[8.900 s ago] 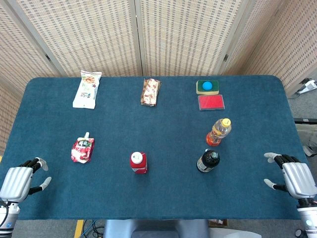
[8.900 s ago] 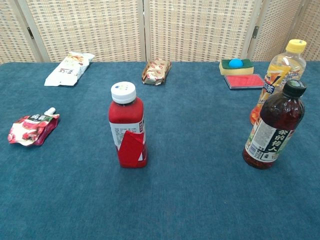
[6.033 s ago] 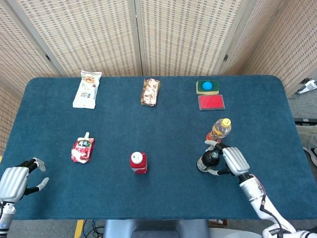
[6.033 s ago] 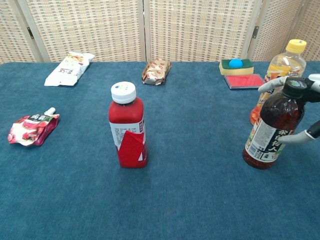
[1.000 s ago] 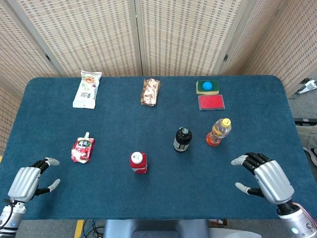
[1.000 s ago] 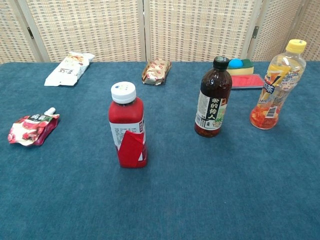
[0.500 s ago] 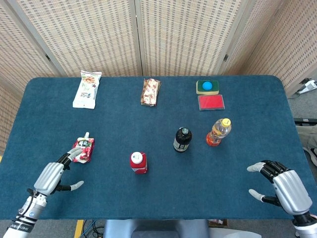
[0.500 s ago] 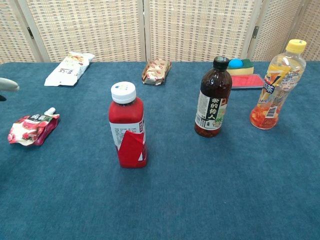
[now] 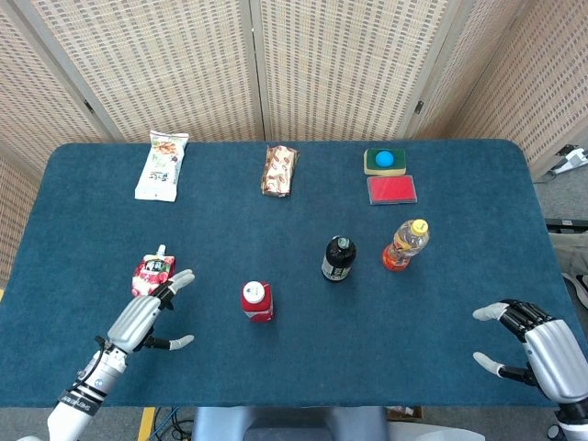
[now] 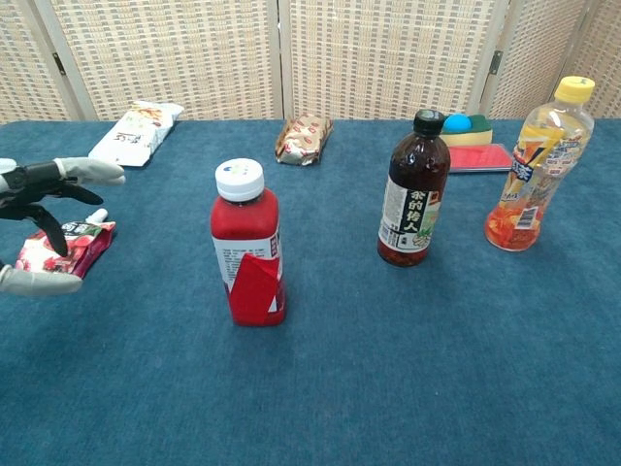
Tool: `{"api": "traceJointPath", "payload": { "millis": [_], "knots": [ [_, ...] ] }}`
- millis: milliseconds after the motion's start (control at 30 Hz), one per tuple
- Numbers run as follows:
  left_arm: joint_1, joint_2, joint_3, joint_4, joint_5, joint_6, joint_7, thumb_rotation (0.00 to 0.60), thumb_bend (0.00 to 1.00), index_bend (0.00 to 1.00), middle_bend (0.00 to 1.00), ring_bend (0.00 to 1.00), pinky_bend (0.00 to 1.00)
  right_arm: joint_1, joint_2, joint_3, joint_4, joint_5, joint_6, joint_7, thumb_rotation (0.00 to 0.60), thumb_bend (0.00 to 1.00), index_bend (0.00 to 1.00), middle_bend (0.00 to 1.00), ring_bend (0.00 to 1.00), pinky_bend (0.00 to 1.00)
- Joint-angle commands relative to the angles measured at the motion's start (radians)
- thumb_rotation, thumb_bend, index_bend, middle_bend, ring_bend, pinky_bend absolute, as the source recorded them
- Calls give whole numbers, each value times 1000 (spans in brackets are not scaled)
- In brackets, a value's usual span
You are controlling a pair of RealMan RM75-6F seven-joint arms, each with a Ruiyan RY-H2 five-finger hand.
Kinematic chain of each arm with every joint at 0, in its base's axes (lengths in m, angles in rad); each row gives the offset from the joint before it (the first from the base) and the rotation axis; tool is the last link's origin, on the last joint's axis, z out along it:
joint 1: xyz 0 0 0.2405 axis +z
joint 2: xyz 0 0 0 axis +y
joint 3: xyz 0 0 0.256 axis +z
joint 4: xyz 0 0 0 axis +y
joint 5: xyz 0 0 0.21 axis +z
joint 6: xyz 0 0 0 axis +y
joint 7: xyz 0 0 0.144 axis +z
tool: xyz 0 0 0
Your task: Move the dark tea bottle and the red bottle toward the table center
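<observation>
The dark tea bottle (image 9: 338, 258) (image 10: 413, 192) stands upright near the table's middle, with no hand on it. Left of it, closer to the front edge, stands the red bottle (image 9: 256, 301) (image 10: 248, 245) with its white cap. My left hand (image 9: 143, 319) (image 10: 44, 222) hovers open to the left of the red bottle, fingers spread and a clear gap between them and the bottle. Open and holding nothing, my right hand (image 9: 542, 353) sits at the front right corner; the chest view does not show it.
A red drink pouch (image 9: 152, 275) (image 10: 60, 248) lies just behind my left hand. An orange bottle with a yellow cap (image 9: 405, 244) (image 10: 536, 170) stands right of the tea bottle. Two snack packets (image 9: 162, 164) (image 9: 279, 170) and a sponge with a red pad (image 9: 389, 175) lie along the far side.
My left hand has moved right and forward toward the red bottle, entering the chest view. My right hand has drawn back slightly toward the front right corner. The red bottle stays put, but the dark tea bottle has moved back and to the left.
</observation>
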Motion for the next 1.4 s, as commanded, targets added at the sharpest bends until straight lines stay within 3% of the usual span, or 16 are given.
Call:
{"api": "traceJointPath", "payload": {
  "millis": [33, 1400],
  "knots": [
    [-19, -18, -12, -11, -21, -21, 22, 600, 144, 79, 48, 112, 370, -4, 0, 4, 3, -1, 4, 7, 600, 0, 413, 448, 341, 436],
    [-206, -182, -114, -33, -337, -196, 222, 600, 144, 93, 48, 109, 330, -17, 3, 22, 8, -10, -14, 27, 600, 0, 414, 449, 342, 436]
  ]
}}
